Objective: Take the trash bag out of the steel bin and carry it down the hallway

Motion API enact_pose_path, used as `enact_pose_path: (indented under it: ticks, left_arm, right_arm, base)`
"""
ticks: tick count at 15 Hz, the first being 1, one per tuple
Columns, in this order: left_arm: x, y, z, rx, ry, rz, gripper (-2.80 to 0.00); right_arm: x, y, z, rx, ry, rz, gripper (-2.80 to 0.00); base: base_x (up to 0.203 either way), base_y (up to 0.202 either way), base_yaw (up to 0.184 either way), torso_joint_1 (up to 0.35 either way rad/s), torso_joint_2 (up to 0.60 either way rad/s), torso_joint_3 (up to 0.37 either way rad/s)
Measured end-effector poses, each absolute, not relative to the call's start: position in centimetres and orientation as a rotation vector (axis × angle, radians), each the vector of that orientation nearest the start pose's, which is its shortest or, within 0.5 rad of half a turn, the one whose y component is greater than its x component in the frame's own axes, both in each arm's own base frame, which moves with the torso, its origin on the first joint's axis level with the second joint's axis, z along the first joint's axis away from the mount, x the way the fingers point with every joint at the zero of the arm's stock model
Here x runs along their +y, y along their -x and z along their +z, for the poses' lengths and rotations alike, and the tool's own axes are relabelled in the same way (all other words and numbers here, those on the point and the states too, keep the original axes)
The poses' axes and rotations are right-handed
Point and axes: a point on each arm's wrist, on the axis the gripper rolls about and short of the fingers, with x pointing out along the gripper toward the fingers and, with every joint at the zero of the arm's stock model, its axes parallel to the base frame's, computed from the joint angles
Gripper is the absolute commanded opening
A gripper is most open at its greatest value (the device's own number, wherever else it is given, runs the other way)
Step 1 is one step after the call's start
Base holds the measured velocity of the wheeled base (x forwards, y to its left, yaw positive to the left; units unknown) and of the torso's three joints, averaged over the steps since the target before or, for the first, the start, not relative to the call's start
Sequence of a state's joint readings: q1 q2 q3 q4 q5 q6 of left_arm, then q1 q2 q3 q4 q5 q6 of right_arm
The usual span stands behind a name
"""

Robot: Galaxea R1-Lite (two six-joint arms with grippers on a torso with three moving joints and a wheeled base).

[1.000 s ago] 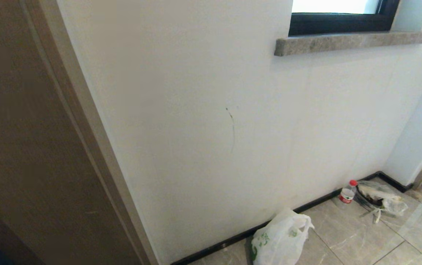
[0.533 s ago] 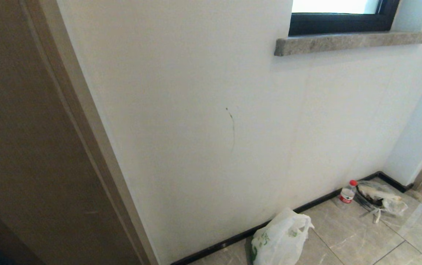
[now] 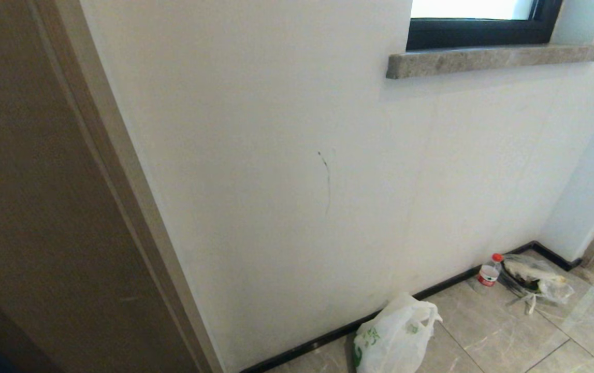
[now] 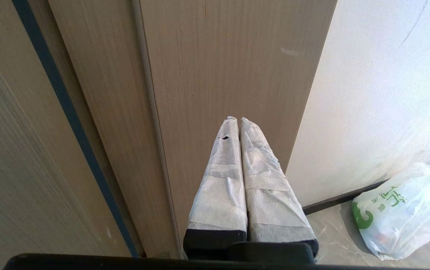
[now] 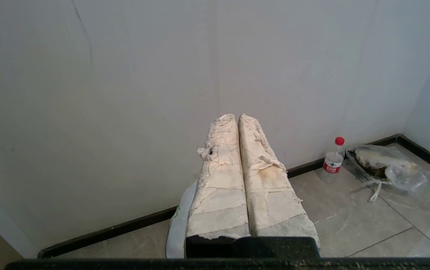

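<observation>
The white trash bag [image 3: 392, 336] with green print lies slumped on the hallway floor tiles [image 3: 488, 331] against the white wall, and nothing holds it. It also appears in the left wrist view as the trash bag [image 4: 402, 213]. In the right wrist view only an edge of the trash bag [image 5: 179, 225] shows behind my fingers. My left gripper [image 4: 236, 119] is shut and empty, raised in front of a wooden door frame. My right gripper [image 5: 236, 116] is shut and empty, above and short of the bag. The steel bin is out of view. Neither arm shows in the head view.
A clear water bottle [image 3: 489, 272] with a red cap and a see-through bag [image 3: 535, 277] with dark contents sit in the corner to the right. A wooden door frame [image 3: 120, 181] fills the left. A stone window sill [image 3: 493, 58] juts out high up. A dark baseboard [image 3: 328, 334] runs along the wall.
</observation>
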State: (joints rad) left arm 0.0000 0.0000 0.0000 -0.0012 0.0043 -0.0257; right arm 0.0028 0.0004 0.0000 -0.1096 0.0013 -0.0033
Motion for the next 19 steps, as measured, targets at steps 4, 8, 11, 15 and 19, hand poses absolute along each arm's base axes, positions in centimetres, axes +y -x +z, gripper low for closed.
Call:
enact_pose_path:
  ticks: [4,8,11,15,19]
  left_arm:
    - [0.01,2.28,7.56,-0.001,0.026,0.004,-2.8]
    - [0.01,2.28,7.56,-0.001,0.026,0.004,-2.8]
    - [0.01,2.28,7.56,-0.001,0.026,0.004,-2.8]
    - [0.01,2.28,7.56,-0.001,0.025,0.004,-2.8]
    - [0.01,2.28,7.56,-0.001,0.026,0.004,-2.8]
  right_arm:
    - [0.0,2.34,8.67,-0.109,0.004,0.004,-2.8]
    - [0.0,2.34,8.66,-0.108,0.01,0.005,-2.8]
    - [0.0,2.34,8.65,-0.108,0.009,0.005,-2.8]
    - [0.0,2.34,8.66,-0.108,0.013,0.005,-2.8]
    - [0.0,2.34,8.67,-0.109,0.01,0.003,-2.8]
  base:
    - [0.0,0.0,0.0,0.0,0.0,0.0]
    - [0.0,0.0,0.0,0.0,0.0,0.0]
    - [0.0,0.0,0.0,0.0,0.0,0.0]
    - [0.0,0.0,0.0,0.0,0.0,0.0]
    - [0.0,0.0,0.0,0.0,0.0,0.0]
